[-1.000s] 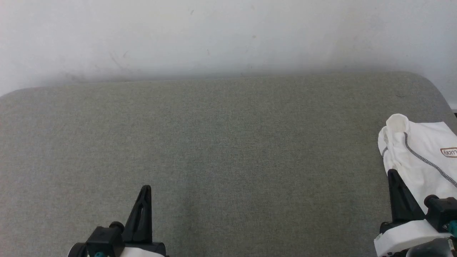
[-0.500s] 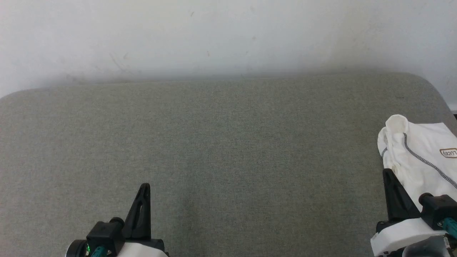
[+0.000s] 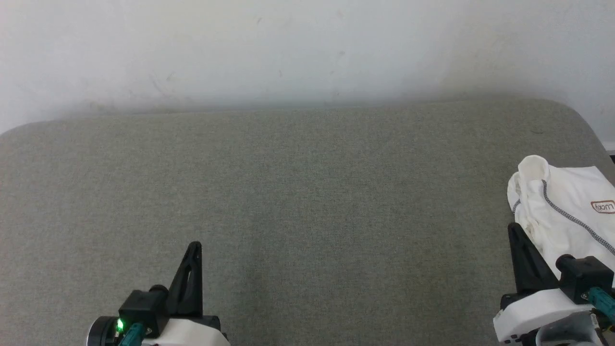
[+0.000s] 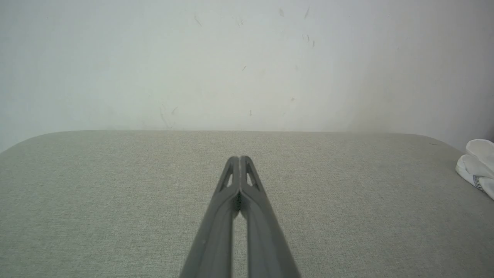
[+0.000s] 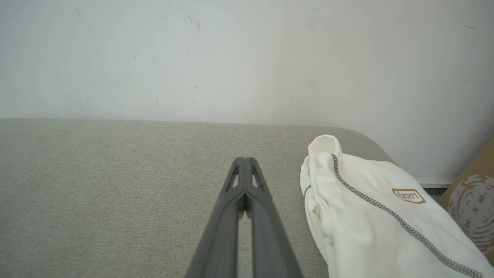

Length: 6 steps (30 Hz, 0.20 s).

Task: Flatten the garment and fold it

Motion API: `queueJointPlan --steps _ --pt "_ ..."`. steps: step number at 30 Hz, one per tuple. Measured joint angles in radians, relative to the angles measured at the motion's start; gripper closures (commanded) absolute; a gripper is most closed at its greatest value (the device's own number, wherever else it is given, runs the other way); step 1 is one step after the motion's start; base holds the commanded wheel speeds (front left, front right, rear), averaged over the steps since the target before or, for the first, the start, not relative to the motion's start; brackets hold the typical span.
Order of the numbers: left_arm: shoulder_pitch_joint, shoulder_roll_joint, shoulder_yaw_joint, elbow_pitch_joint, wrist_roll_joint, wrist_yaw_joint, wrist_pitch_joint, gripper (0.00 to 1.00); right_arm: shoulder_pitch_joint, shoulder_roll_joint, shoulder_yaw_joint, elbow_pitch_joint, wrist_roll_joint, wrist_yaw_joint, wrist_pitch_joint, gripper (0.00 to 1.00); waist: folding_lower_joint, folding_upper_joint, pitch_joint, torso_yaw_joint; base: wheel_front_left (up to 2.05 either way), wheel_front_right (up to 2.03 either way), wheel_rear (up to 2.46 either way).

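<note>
At the desk's [image 3: 307, 192] right end the shirt [image 3: 562, 211] lies bunched, logo up, a brown box [image 5: 471, 200] just beyond it. Just beside it, the right gripper [image 5: 243, 160] has its fingers pressed together, empty. The left gripper [image 4: 239, 158], fingers likewise pressed together, is well apart over bare grey cloth.

The grey-green woven pad [image 3: 307, 192] stretches wide before me, its far corners rounded, its cloth flat and smooth. On it lies the garment [image 3: 562, 211], white and bunched, at my right end near the far corner, its brown logo facing up.
</note>
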Motion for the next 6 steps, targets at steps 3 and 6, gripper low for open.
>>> queueJointPlan --steps 3,6 --pt "-0.006 0.000 0.002 0.001 0.005 0.000 0.002 1.00 -0.001 0.000 0.004 -0.001 0.000 0.000 0.001 1.00 0.0000 0.0000 -0.001 0.000 0.00 0.00 0.00" --pt "-0.009 0.000 0.004 0.003 0.008 0.000 0.011 1.00 -0.001 0.000 0.008 -0.002 0.000 0.000 0.006 1.00 0.0000 0.0000 -0.002 0.000 0.00 0.00 0.00"
